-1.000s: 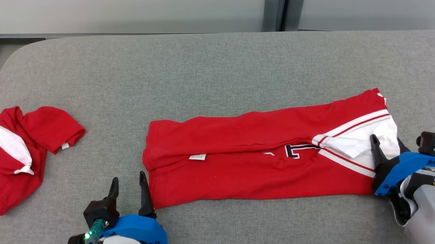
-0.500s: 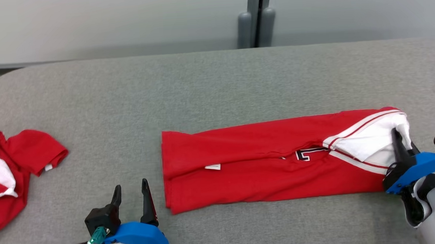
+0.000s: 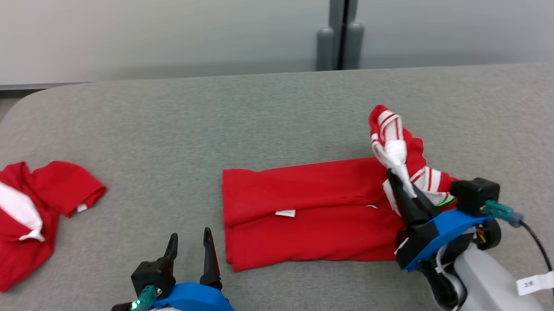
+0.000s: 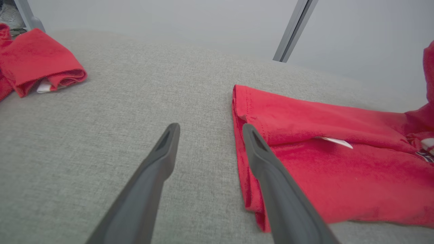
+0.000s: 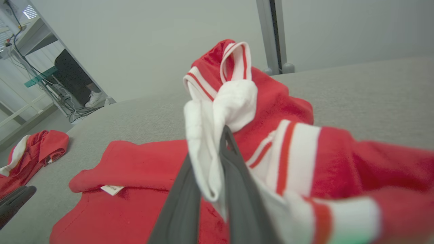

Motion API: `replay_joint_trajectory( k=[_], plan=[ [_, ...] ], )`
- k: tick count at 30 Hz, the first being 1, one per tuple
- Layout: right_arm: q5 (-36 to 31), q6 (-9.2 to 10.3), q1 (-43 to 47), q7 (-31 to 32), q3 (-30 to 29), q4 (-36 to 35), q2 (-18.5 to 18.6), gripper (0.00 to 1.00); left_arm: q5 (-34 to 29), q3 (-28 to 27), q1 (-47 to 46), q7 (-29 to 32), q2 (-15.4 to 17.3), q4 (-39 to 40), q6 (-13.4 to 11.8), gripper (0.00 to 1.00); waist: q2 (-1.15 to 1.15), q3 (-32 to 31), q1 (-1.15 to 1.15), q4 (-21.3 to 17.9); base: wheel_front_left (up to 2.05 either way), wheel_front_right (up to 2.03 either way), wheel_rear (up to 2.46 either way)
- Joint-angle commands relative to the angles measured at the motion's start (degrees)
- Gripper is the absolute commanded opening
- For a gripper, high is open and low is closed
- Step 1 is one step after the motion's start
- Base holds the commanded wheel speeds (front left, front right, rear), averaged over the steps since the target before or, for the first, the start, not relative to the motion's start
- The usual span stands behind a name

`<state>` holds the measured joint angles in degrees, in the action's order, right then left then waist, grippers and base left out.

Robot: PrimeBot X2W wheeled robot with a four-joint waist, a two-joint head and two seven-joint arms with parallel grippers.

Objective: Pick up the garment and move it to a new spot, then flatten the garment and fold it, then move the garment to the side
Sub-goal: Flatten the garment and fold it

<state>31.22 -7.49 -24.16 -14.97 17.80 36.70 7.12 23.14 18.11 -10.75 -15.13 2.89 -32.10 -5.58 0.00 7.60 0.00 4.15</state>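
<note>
The long folded red fabric garment (image 3: 309,216) lies on the grey cloth-covered desk (image 3: 208,126) at about 5 o'clock from the middle of the head view. Its white-and-red striped end is raised off the surface at the cloth's 3 o'clock side — the right gripper (image 3: 396,182) is pinched tight on that white trim, cloth caught between its closed fingers. The left gripper (image 3: 190,234) sits at 7 o'clock with fingers spread wide and holding nothing, just beside the garment's hemmed end — a crumpled red-and-white shirt (image 3: 16,224) lies well apart at 9 o'clock.
</note>
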Motion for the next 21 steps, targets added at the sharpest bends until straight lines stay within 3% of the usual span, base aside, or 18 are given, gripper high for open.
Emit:
replay_joint_trajectory(
  k=[1, 7, 12, 19, 20, 21],
  plan=[
    [0.6, -0.01, 0.4, -0.3, 0.5, 0.0, 0.0, 0.0, -0.1, 0.3, -0.2, 0.0, 0.0, -0.1, -0.2, 1.0, 0.0, 0.5, 0.0, 1.2, 0.0, 0.0, 0.0],
    [2.5, -0.01, -2.0, -0.3, 8.1, 2.2, -1.3, 0.0, -0.3, 0.7, 0.1, 0.0, 0.0, 0.5, -0.2, 1.0, 0.0, 0.7, 0.0, 7.9, 0.0, 0.0, 0.0],
    [3.8, -0.01, -3.6, -0.3, 10.8, 4.3, -2.2, 0.0, 0.5, 2.0, 0.9, 0.0, 0.0, 0.8, -0.4, 1.0, 0.0, 0.9, 0.0, 13.4, 0.0, 0.0, 0.0],
    [4.6, -0.01, -5.5, -0.3, 12.5, 7.3, -3.3, 0.0, -0.1, 1.9, 2.0, 0.0, 0.0, 0.6, -0.6, 1.0, 0.0, 0.7, 0.0, 17.1, 0.0, 0.0, 0.0],
    [4.8, -0.01, -5.7, -0.3, 12.3, 7.2, -3.6, 0.09, -0.1, 1.8, 1.9, 0.0, 0.0, 0.6, -0.6, 1.0, 0.0, 0.6, 0.0, 17.1, 0.0, 0.0, 0.0],
    [4.8, -0.01, -6.0, -0.3, 12.0, 6.7, -3.7, 0.53, 0.2, 1.6, 1.9, 0.0, 0.0, 0.9, -0.7, 1.0, 0.0, 0.6, 0.0, 16.8, 0.0, 0.0, 0.0]
  ],
)
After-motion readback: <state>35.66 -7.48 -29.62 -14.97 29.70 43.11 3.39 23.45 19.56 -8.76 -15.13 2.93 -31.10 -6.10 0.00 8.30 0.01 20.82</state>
